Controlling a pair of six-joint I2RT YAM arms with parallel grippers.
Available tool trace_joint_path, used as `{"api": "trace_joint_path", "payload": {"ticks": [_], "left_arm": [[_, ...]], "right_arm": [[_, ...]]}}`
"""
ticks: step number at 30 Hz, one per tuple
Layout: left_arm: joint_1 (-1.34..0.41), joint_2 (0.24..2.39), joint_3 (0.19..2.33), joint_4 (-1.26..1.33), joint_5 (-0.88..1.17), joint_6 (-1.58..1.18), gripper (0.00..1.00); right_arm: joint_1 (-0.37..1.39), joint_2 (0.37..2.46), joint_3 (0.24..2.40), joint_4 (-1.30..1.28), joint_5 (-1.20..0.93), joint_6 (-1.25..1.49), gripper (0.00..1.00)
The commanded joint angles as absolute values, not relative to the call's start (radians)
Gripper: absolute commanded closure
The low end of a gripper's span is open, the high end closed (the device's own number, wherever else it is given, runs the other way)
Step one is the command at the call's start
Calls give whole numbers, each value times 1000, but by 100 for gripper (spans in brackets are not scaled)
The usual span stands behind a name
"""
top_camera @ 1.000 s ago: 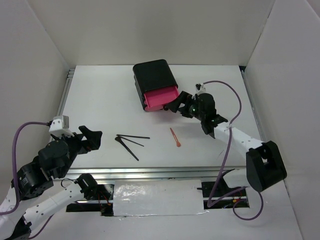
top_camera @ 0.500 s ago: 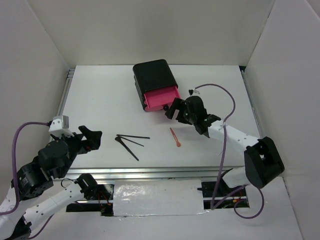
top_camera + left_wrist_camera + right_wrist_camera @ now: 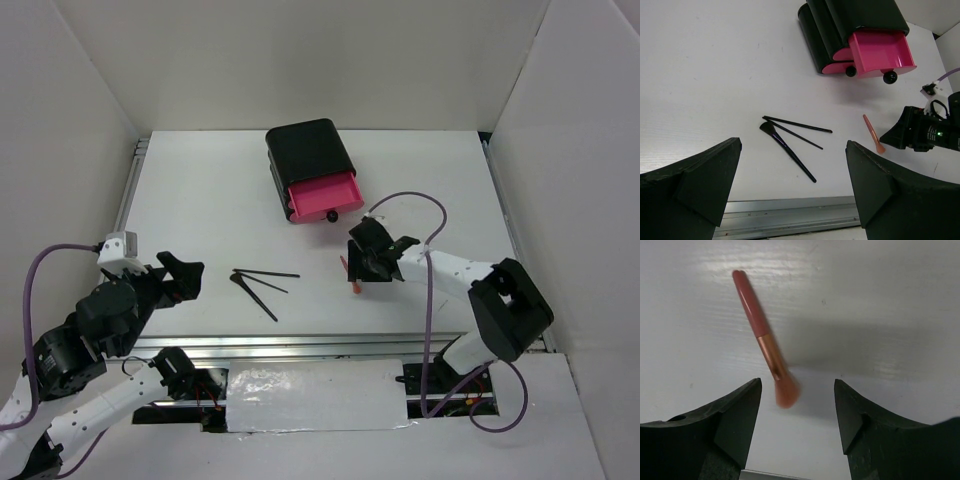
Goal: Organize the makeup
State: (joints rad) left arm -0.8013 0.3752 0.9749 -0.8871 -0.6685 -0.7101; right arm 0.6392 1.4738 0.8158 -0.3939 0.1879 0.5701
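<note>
An orange-pink stick (image 3: pixel 761 335) with a soft brush tip lies flat on the white table. My right gripper (image 3: pixel 797 385) is open just above it, one finger on each side of the tip. The stick (image 3: pixel 351 281) and right gripper (image 3: pixel 362 264) also show in the top view. Three thin black brushes (image 3: pixel 262 283) lie left of the stick. They also show in the left wrist view (image 3: pixel 790 142). My left gripper (image 3: pixel 186 276) is open and empty, held near the front left, apart from the brushes. The compact, tube, bottle and jar are out of view.
A black chest (image 3: pixel 308 150) stands at the back middle with its pink drawer (image 3: pixel 322 196) pulled open; what lies inside is hidden. A metal rail (image 3: pixel 790 217) runs along the table's near edge. White walls enclose the left, back and right sides.
My right gripper has moved from beside the pink drawer toward the near side and down over the orange-pink stick. The left arm and the brushes have not moved.
</note>
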Motion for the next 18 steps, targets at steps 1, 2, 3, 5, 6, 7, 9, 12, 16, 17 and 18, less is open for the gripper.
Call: {"api": "trace_joint_path", "payload": {"ticks": [1, 2, 3, 5, 6, 7, 9, 12, 16, 17, 18], "left_arm": [[-805, 354, 979, -861, -676, -710, 0], [-807, 348, 977, -861, -678, -710, 1], [-805, 347, 976, -861, -680, -710, 1], [-805, 345, 976, -859, -678, -709, 1], [-805, 347, 976, -861, -678, -709, 1], [-805, 348, 979, -859, -677, -707, 1], [-805, 353, 976, -859, -675, -707, 1], [-805, 359, 977, -856, -672, -703, 1], [-805, 357, 977, -856, -672, -703, 1], [-805, 356, 976, -856, -670, -703, 1], [-805, 356, 976, -854, -669, -701, 1]], "right_arm": [[649, 1517, 885, -433, 181, 531, 33], [650, 1554, 896, -440, 183, 531, 33], [653, 1574, 908, -448, 184, 531, 33], [670, 1623, 930, -465, 205, 532, 34], [675, 1635, 930, -463, 212, 534, 35], [680, 1660, 934, -468, 219, 538, 36], [684, 1680, 949, -479, 227, 541, 44], [692, 1733, 989, -512, 224, 540, 61], [721, 1769, 1009, -541, 232, 545, 100], [730, 1761, 1005, -538, 232, 549, 100], [748, 1749, 994, -535, 223, 554, 100]]}}
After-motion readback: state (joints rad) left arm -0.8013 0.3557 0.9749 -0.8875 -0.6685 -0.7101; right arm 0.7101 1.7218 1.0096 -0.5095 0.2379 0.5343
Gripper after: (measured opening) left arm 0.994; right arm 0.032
